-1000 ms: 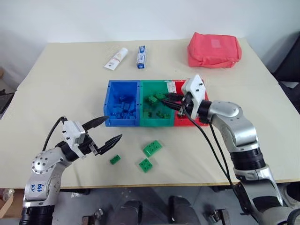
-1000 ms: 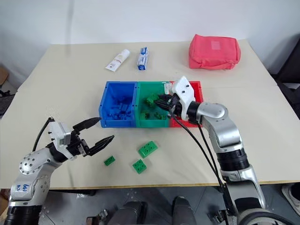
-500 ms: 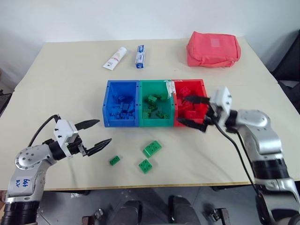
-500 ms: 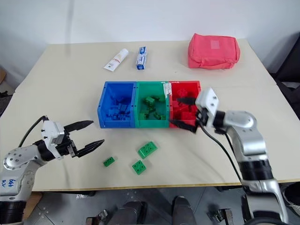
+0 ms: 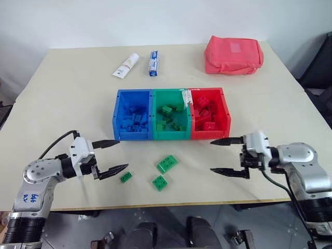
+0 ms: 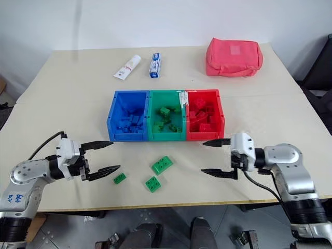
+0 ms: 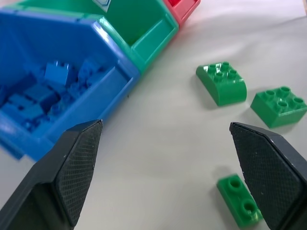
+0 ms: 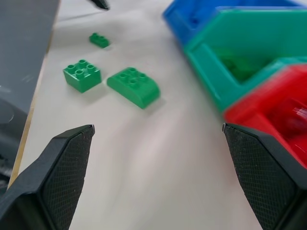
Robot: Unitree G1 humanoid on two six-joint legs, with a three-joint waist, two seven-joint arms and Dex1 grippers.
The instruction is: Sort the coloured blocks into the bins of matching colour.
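The beige table (image 5: 62, 93) stands against a white wall (image 5: 129, 21). Bins (image 5: 171, 114) are at centre, three green blocks (image 5: 167, 164) at 6 o'clock. Left gripper (image 5: 110, 156) and right gripper (image 5: 224, 155) are both wide apart, empty.

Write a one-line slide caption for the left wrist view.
Open left gripper faces three loose green blocks on the table, beside the blue bin full of blue blocks.
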